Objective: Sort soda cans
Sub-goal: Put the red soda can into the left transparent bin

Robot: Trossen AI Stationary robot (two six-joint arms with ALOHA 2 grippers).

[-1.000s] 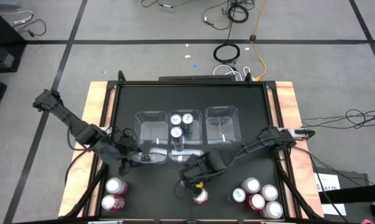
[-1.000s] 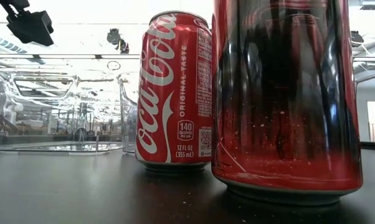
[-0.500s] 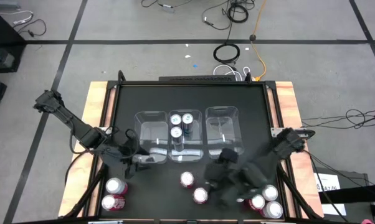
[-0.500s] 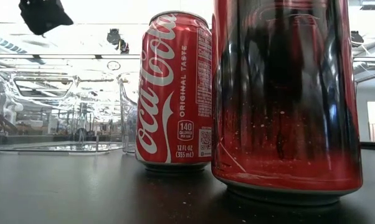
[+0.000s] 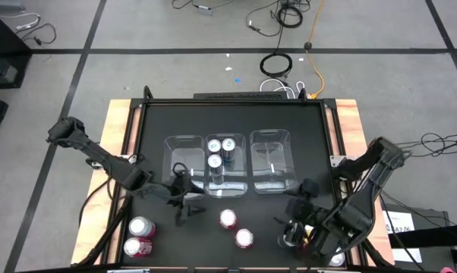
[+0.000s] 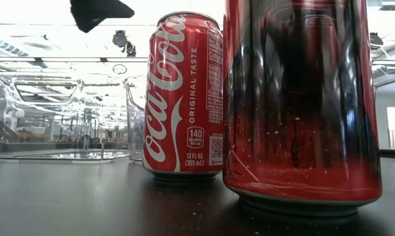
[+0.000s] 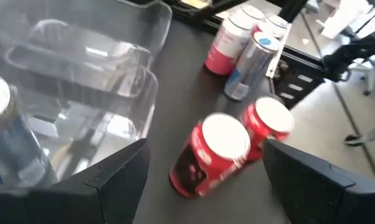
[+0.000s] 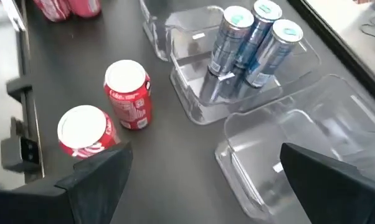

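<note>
Two red soda cans (image 5: 228, 219) (image 5: 244, 238) stand upright mid-table near the front edge; they also show in the low view (image 6: 184, 98) (image 6: 302, 105). Three blue cans (image 5: 215, 161) stand in the middle clear bin (image 5: 222, 182). My left gripper (image 5: 187, 211) hangs open just left of the red cans, which show between its fingers in its wrist view (image 7: 212, 152). My right gripper (image 5: 295, 214) is open over the cans at the near right (image 5: 289, 240), pointing back toward the red cans (image 8: 128, 93). It holds nothing.
The left (image 5: 184, 163) and right (image 5: 272, 163) clear bins flank the middle one. Two pink cans (image 5: 140, 227) stand at the near left corner. The right arm partly hides the near-right cluster (image 7: 243, 37). Wooden table rims (image 5: 118, 152) run along both sides.
My right gripper has swung away from the two red cans toward the table's right edge, turning as it went and staying open; the farther red can it covered now shows standing. My left gripper has moved right and nearer, toward the red cans, tipping downward.
</note>
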